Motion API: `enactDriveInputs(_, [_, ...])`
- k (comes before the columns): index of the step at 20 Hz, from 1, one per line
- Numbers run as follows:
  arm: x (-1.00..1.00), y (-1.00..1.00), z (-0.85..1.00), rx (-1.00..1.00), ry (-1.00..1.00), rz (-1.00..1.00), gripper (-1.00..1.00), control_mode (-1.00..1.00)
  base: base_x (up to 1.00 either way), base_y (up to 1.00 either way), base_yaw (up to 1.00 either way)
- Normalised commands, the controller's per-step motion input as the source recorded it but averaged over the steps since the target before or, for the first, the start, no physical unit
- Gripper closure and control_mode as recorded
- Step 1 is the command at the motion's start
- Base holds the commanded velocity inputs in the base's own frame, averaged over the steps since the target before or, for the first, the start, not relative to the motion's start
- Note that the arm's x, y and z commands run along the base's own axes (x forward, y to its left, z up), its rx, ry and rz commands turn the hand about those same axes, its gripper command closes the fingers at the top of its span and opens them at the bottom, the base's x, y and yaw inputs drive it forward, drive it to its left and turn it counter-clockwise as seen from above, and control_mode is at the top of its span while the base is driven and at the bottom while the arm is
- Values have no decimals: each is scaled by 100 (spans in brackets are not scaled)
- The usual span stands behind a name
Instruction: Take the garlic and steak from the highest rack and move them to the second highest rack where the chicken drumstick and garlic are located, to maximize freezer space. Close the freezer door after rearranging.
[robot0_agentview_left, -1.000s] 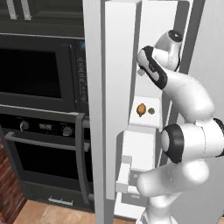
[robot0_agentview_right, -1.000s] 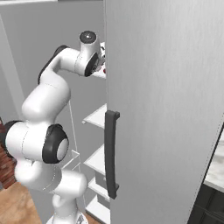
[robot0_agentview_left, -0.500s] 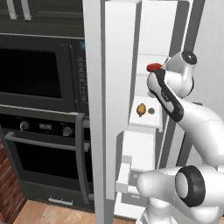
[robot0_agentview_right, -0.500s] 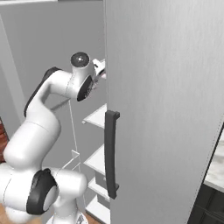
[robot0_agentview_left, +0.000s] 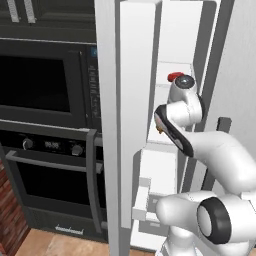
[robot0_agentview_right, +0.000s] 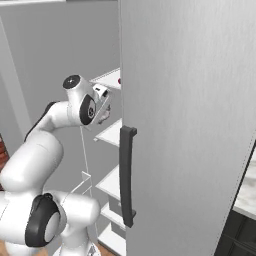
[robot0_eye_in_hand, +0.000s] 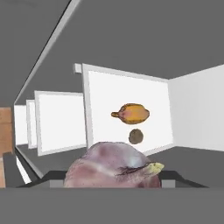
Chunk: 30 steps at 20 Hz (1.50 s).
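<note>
Garlic (robot0_eye_in_hand: 109, 169), purplish, sits clamped in the gripper (robot0_agentview_right: 103, 109), close under the hand camera. The freezer door (robot0_agentview_left: 135, 115) stands open at left, and the steak (robot0_agentview_left: 175, 76) lies on the highest rack (robot0_agentview_left: 162, 83). The drumstick (robot0_eye_in_hand: 131, 113) and a second garlic (robot0_eye_in_hand: 136, 136) lie just apart on the second rack (robot0_eye_in_hand: 105, 109).

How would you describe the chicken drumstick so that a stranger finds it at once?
In the hand view, find the white shelf plate facing the camera inside the freezer. On it lies the chicken drumstick, an elongated orange-brown lump; the small round brownish ball beside it is darker.
</note>
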Motion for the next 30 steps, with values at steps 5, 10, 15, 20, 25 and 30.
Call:
enactDriveInputs(5, [22,0,-45,-16,3,0,100,-100,0,0,0])
enactDriveInputs(10, [44,-9,-32,-1,0,0,100,-100,0,0,0])
enactDriveInputs(15, [55,-8,-29,0,0,3,100,-100,0,0,0])
enactDriveInputs(20, [59,0,-26,0,0,5,100,-100,0,0,0])
enactDriveInputs(25, [64,0,-29,0,0,6,100,-100,0,0,0])
enactDriveInputs(30, [61,-2,-32,0,0,5,100,-100,0,0,0])
